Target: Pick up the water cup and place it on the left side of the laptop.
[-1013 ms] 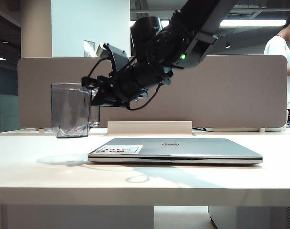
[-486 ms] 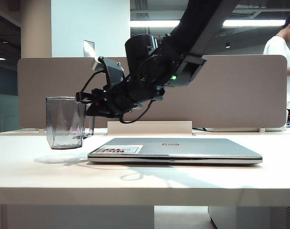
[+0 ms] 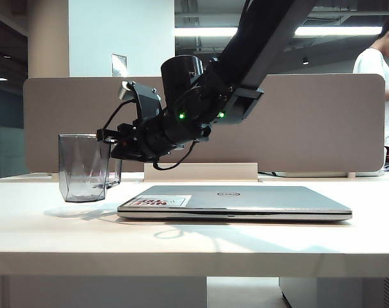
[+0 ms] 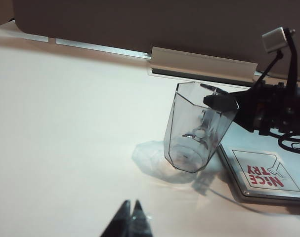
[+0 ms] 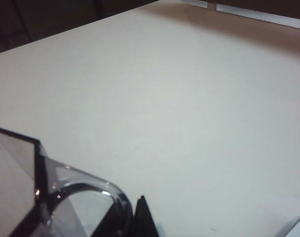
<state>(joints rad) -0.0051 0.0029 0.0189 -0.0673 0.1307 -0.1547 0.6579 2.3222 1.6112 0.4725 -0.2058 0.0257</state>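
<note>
The table [image 3: 194,240] runs across the exterior view, its front edge nearest the camera. On it, just behind a bare strip along that edge, lies the laptop [image 3: 245,200], shut and flat, with a white-and-red sticker [image 3: 161,201] at its front left corner and a small round logo [image 3: 227,193] on the lid.

Just off the laptop's left edge is the cup [image 3: 84,168], smoky and see-through, upright or nearly so. Its base sits at the table's surface or barely above it; which of the two cannot be told. A pale patch of light lies on the table under and beside it. In the left wrist view the cup [image 4: 199,126] stands close to the laptop's stickered corner, with the table bare all round its other sides.

The right gripper [image 3: 114,142] reaches in from the upper right across the laptop's left end and is pinching the cup at its handle side, near the rim. In its own wrist view the cup's rim and handle [image 5: 80,202] fill the near corner, with a dark fingertip [image 5: 142,217] pressed beside them and bare table beyond.

The left gripper [image 4: 131,220] shows only as two dark finger tips pressed together with nothing between them, hanging over the bare table well short of the cup.

Behind the table stands a beige divider [image 3: 322,122] with a pale bracket [image 3: 200,171] at its foot. Farther back, at the right edge, a person in a white shirt [image 3: 377,83].
</note>
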